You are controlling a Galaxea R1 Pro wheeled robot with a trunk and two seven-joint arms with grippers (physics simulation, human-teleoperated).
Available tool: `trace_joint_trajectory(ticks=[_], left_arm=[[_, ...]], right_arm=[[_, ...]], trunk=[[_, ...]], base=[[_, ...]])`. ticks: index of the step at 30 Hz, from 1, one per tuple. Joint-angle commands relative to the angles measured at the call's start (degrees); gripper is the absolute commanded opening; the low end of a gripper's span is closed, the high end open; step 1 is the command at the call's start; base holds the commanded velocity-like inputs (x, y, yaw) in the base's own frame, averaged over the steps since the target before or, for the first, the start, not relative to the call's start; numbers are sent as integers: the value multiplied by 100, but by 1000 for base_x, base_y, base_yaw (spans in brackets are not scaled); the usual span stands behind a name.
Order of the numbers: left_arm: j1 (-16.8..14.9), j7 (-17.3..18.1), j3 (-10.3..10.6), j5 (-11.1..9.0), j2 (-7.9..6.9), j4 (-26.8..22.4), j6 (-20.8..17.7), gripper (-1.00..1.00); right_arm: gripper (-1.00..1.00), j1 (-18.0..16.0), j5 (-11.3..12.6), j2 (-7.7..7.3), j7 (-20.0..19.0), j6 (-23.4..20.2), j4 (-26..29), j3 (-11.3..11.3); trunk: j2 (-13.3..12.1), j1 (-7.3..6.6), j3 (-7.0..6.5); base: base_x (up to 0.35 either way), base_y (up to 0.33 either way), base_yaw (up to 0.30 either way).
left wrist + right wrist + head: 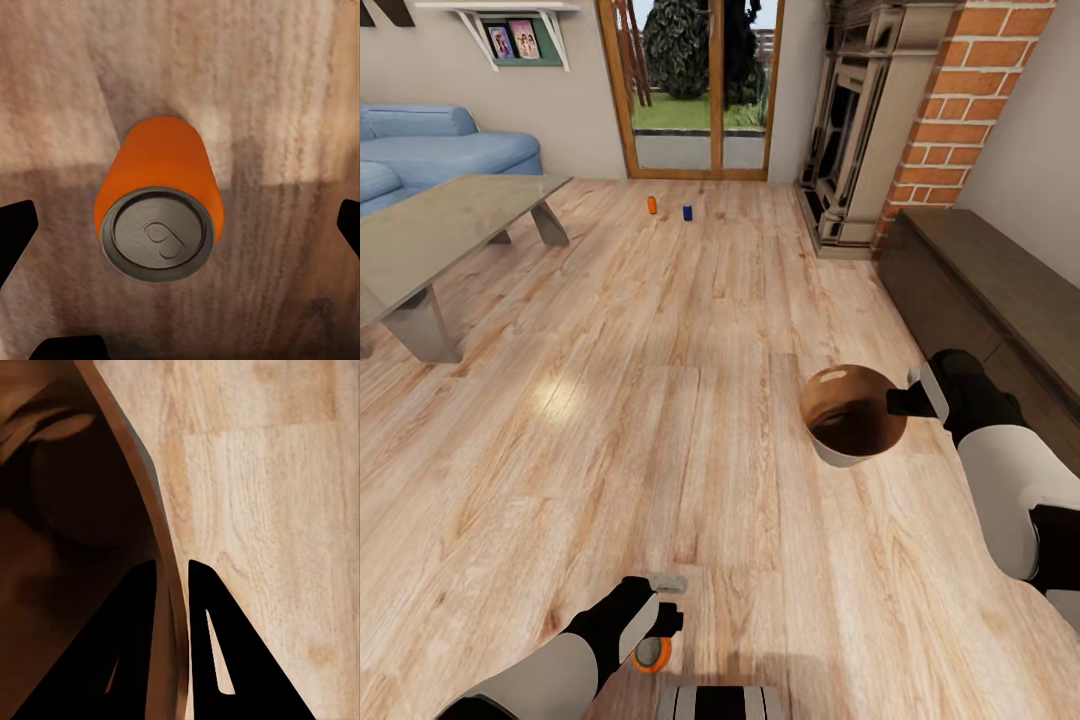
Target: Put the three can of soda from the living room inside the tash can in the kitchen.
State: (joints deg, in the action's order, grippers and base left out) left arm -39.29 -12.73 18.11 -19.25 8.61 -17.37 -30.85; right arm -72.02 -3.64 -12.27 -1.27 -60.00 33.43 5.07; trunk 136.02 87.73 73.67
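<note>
Left claw (180, 225) hangs spread over an upright orange can (159, 202) for grasping, right claw (172, 585) pinching the bin's rim (154, 521) (carried at two o'clock)

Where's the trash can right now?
In the head view the trash can is at the right, held above the wood floor by the right tool, which pinches its rim, close to the dark cabinet.

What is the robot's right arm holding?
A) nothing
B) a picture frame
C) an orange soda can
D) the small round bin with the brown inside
D: the right gripper has its jaws closed on the rim of the small round pale bin with a brown inside, one jaw on either side of the wall.
</note>
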Motion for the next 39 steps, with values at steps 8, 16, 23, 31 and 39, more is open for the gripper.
trace_joint_trajectory(ticks=[8,16,23,31,39], left_arm=[[0,-1,0,0,0,-12,0,100],[0,-1,0,0,0,-17,0,100],[0,-1,0,0,0,-20,0,100],[0,-1,0,0,0,-21,-5,100],[0,-3,0,3,-4,-15,-7,100]], right_arm=[[-100,-154,41,-1,-22,0,93,-2],[-100,-208,44,4,-22,0,435,-6],[-100,-215,54,5,-22,0,716,-6],[-100,-216,55,5,-22,0,775,-6],[-100,-216,54,5,-22,0,775,-8]], trunk=[[0,0,0],[0,0,0],[0,0,0],[321,175,143],[522,285,233]], base=[[0,0,0],[0,0,0],[0,0,0],[0,0,0],[0,0,0]])
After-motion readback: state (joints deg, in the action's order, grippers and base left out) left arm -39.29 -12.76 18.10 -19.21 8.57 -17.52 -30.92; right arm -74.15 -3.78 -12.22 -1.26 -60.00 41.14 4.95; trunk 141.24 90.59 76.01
